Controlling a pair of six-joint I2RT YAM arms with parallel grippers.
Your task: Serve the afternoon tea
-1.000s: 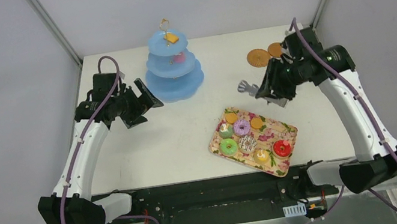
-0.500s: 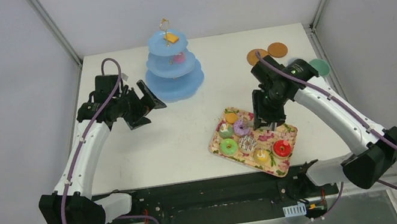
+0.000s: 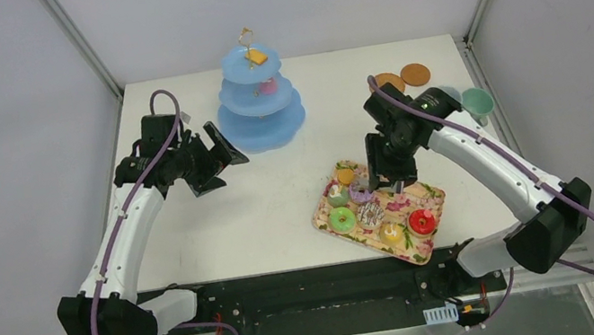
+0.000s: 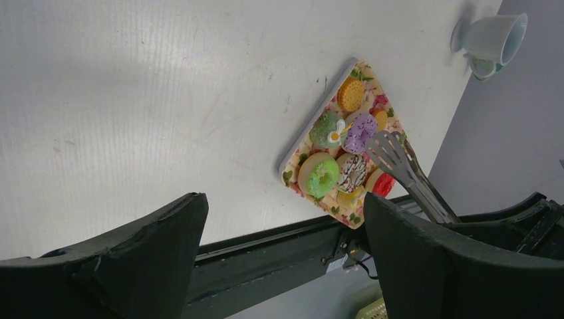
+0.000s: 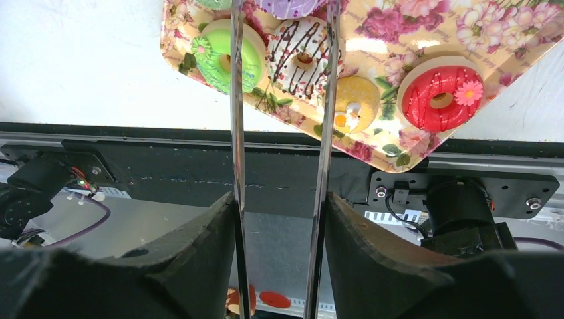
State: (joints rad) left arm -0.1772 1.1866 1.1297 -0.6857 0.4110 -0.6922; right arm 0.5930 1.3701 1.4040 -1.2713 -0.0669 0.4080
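Over the tray, near its middle, the right gripper clasps the tongs by their handles, the blades sprung apart. We see most of the sweets on the tray. In the right wrist view the blades cross the green donut and the white donut toward the purple donut, their tips out of that frame. From the left wrist view the tips hang just beside the purple donut; we cannot tell whether they touch it. Well to the far left of the tray rises the stand, already bearing a biscuit and a pink sweet. The left gripper waits left of the tray, spread wide and empty.

We judge the step to be the pickup of one sweet. The blades should straddle a single donut, clear of its close neighbours, close gently, and lift straight up.

One second earlier the tongs hung beyond the tray's far edge; half a second earlier they had just reached it. The left arm has scarcely moved.
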